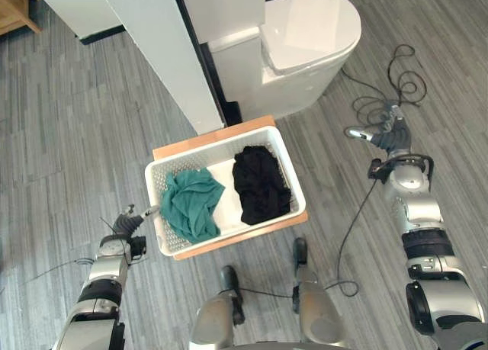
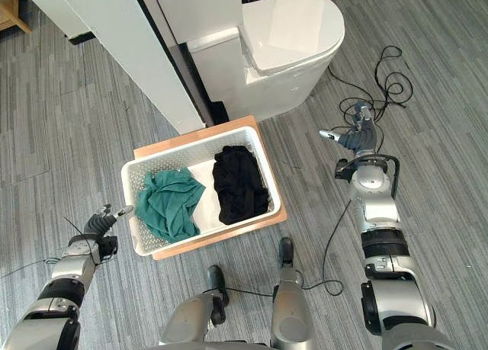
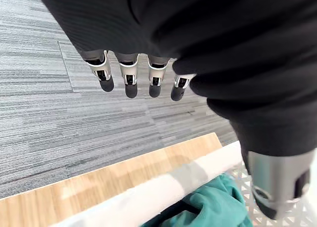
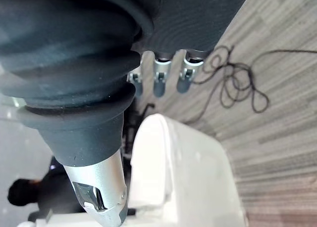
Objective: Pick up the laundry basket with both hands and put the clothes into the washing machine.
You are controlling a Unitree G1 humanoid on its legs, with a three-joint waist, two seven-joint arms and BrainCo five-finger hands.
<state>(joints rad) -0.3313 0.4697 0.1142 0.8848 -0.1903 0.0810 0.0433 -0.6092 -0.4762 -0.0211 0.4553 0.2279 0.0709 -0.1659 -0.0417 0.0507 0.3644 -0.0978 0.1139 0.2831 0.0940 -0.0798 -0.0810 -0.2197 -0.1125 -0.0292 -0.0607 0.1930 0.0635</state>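
**tileguy:** So what do we have here? We see a grey plank floor point(image 1: 76, 121) all around, a white wall panel point(image 1: 164, 60) coming down from the top, and a white toilet point(image 1: 309, 33) just beside it with the lid down.

**sockdrawer:** Yep, and in front of those we've got a low wooden table. The white laundry basket point(image 1: 227, 188) sits right on top of it, so it's not lifted at all. Inside we count two things: a teal garment point(image 1: 191, 203) bunched at the robot's left end and a black garment point(image 1: 261, 184) at the right end, with bare basket bottom between them.

**tileguy:** And the hands?

**sockdrawer:** We see the left hand point(image 1: 128, 223) low down, just beside the basket's left rim. Its fingers point(image 3: 130, 81) are straight and grasping nothing. We can't tell if a tip actually touches the rim. The right hand point(image 1: 389, 134) is well apart from the basket, out over the floor near the toilet. Its fingers point(image 4: 159, 76) are straight too, and the hand is empty.
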